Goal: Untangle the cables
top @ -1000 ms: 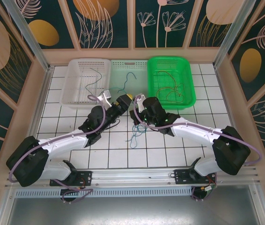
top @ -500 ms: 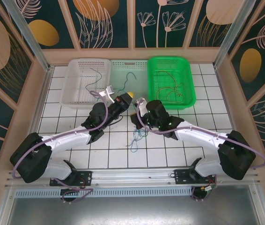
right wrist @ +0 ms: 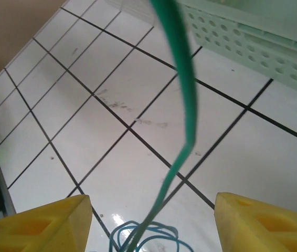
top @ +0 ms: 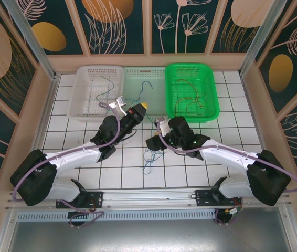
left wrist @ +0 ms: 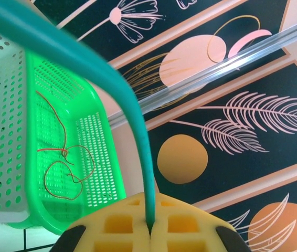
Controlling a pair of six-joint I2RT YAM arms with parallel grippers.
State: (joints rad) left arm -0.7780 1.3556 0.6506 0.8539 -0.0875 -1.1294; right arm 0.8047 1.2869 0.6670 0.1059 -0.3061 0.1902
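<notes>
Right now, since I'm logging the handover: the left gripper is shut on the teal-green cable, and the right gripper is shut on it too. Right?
Not the right one. The right gripper is open: the right wrist view shows its yellow fingers apart, the teal-green cable hanging loose between them. The left gripper is shut on that cable.

White basket, pale basket, green basket side by side on tiled table
</notes>
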